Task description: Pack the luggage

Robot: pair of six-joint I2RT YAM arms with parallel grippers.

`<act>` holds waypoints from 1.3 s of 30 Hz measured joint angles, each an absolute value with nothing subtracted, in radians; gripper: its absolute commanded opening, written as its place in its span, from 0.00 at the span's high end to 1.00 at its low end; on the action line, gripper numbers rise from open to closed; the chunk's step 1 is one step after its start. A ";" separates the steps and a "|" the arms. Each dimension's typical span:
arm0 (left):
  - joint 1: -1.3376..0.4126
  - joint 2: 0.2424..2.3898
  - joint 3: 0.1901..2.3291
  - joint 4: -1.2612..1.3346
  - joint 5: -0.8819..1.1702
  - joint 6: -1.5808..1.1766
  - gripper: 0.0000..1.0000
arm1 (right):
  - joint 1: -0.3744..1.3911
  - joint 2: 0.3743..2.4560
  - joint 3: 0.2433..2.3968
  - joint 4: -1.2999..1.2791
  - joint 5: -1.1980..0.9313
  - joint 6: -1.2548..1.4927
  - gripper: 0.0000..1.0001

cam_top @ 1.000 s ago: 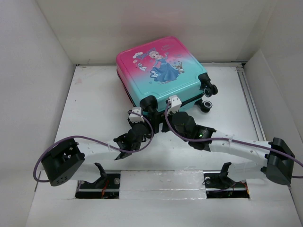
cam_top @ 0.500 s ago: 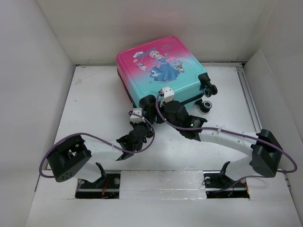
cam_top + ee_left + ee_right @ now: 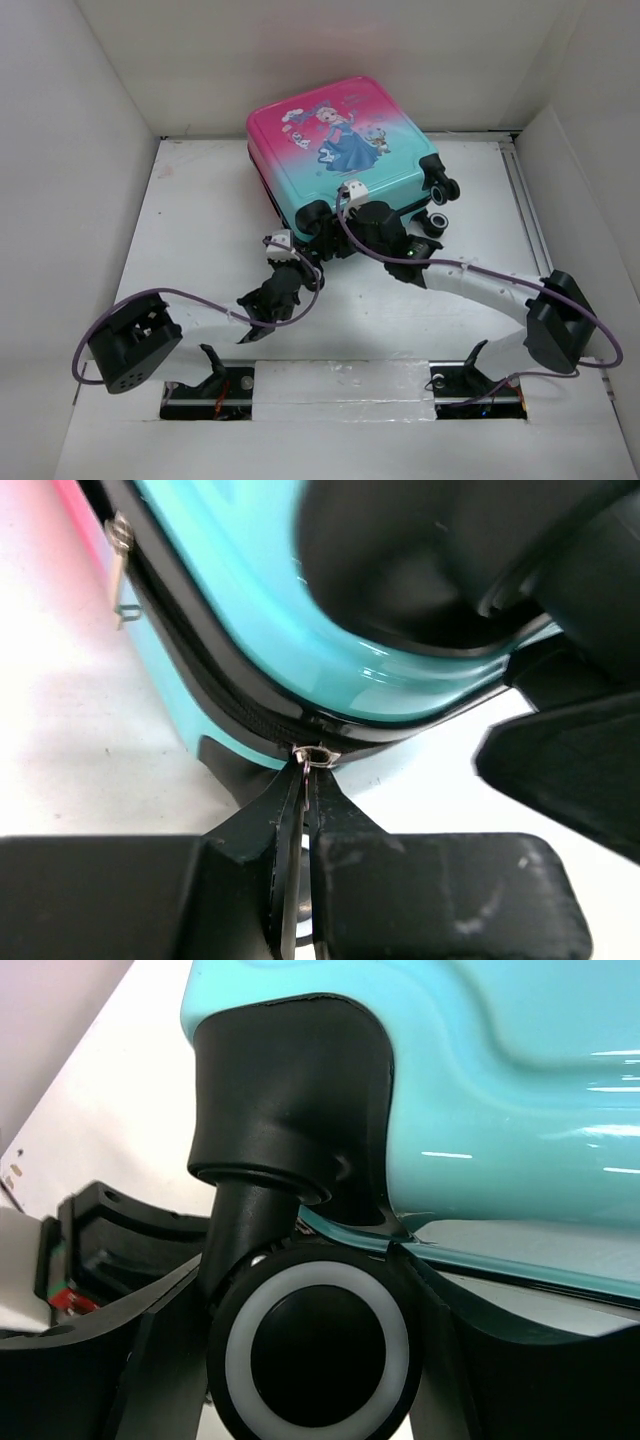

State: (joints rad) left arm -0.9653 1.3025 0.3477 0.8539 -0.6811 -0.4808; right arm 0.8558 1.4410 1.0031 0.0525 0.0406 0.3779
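The luggage point(image 3: 340, 140) lies flat at the back middle of the table, closed, its pink-to-turquoise princess shell facing up. My left gripper point(image 3: 300, 262) is at its near-left corner. In the left wrist view the left gripper point(image 3: 306, 780) is shut on the thin metal zipper pull point(image 3: 304, 772), just below the slider point(image 3: 318, 753) on the black zipper trim. My right gripper point(image 3: 330, 232) reaches in from the right to the same corner. Its fingers point(image 3: 170, 1320) press both sides of the black wheel point(image 3: 318, 1350) with the white ring, under the turquoise shell point(image 3: 480, 1080).
A second zipper pull point(image 3: 120, 560) hangs further along the luggage's side. Two more wheels point(image 3: 440, 190) stick out at its right corner. White walls point(image 3: 80, 200) enclose the table on the left, back and right. The left arm's purple cable point(image 3: 180, 292) loops over the near table.
The left gripper has closed on the zipper pull. The right arm has swung left and forward to the near-left wheel, and its fingers have come in against it.
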 measured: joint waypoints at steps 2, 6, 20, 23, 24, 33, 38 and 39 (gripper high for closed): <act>-0.965 1.278 0.340 0.842 -0.680 -0.482 1.00 | 0.846 1.423 0.989 0.052 0.025 0.377 1.00; -0.965 1.215 0.319 0.797 -0.682 -0.490 1.00 | 0.827 1.351 0.937 0.030 -0.001 0.373 1.00; -0.693 1.174 0.326 0.722 -0.429 -0.615 1.00 | 0.810 1.234 0.840 0.007 -0.044 0.371 1.00; -0.601 1.174 0.344 0.692 -0.311 -0.646 1.00 | 0.834 1.233 0.839 0.018 -0.032 0.371 1.00; -0.567 1.174 0.349 0.686 -0.304 -0.655 0.99 | 0.843 1.225 0.839 0.015 -0.032 0.373 1.00; -0.446 0.859 0.369 0.504 -0.471 -0.731 0.00 | 0.960 1.287 0.874 0.070 -0.033 0.377 1.00; -0.450 0.595 0.371 0.450 -0.481 -0.729 0.00 | 1.006 1.345 0.920 0.084 -0.031 0.378 0.85; -0.450 0.551 0.375 0.437 -0.476 -0.727 0.00 | 1.013 1.345 0.923 0.086 -0.029 0.381 0.75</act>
